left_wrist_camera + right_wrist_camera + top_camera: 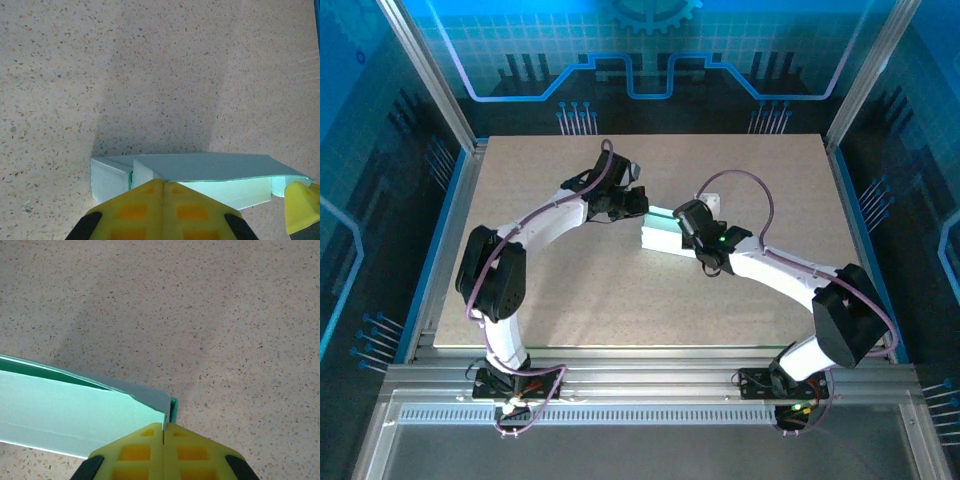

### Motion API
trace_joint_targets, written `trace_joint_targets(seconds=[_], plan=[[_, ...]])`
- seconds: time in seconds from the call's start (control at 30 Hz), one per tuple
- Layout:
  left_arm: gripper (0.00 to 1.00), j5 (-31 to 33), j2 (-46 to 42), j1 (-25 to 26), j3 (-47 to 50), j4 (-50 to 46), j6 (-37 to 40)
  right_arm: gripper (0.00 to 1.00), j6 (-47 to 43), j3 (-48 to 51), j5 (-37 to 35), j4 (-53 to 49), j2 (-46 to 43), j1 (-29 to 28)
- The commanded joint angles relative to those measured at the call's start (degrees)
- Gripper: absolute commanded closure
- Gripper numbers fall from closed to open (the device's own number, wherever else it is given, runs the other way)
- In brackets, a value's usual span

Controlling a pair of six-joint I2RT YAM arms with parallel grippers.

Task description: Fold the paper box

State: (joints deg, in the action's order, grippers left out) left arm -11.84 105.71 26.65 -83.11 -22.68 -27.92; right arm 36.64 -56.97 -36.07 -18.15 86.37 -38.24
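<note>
The paper box [657,230] lies near the middle of the desk [570,300], partly formed, and is bracketed by the two arms. From above, its long axis is seen to run roughly left to right, sloping a little to the front toward the right. The left pincer [162,187] is set at the far-left side of the box and the right pincer [164,430] at its right end, so that neither arm is clearly nearer; both are at the cardboard. In the left wrist view the box is stretched crosswise just ahead of the yellow tips, which overlap its near wall, and a sloping lid panel [210,167] is seen standing above the side walls and not yet laid flat. At the right end of the box in that same view, a yellow finger [300,202] of the other arm is found just beside the wall. In the right wrist view the box runs off to the left of the tips, and its end corner is met right at the seam between them. Both pincers are closed with the pads pressed together. Whether a thin edge of wall is nipped in the right one cannot be told; nothing is seen to be held by the left. The coming move is judged to turn on that crosswise lie: a push along the tips would bear on a long wall, not on an end.
</note>
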Motion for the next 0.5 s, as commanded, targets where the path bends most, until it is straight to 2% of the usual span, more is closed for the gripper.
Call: trace_joint_targets(seconds=[0.0, 0.13, 0.47], plan=[[1.00, -4.53, 1.60, 1.99, 1.03, -6.31, 3.48, 1.00, -0.08, 0.85, 6.08, -4.31, 2.47, -1.97], [1.00, -3.57, -0.39, 2.08, 4.67, -3.38, 6.47, 1.00, -0.17, 1.09, 5.97, -4.01, 2.40, -1.93], [1.00, -1.99, -4.44, 2.90, 15.93, 10.55, 7.37, 1.00, 1.58, 3.82, 5.21, -1.06, 1.97, -2.47]])
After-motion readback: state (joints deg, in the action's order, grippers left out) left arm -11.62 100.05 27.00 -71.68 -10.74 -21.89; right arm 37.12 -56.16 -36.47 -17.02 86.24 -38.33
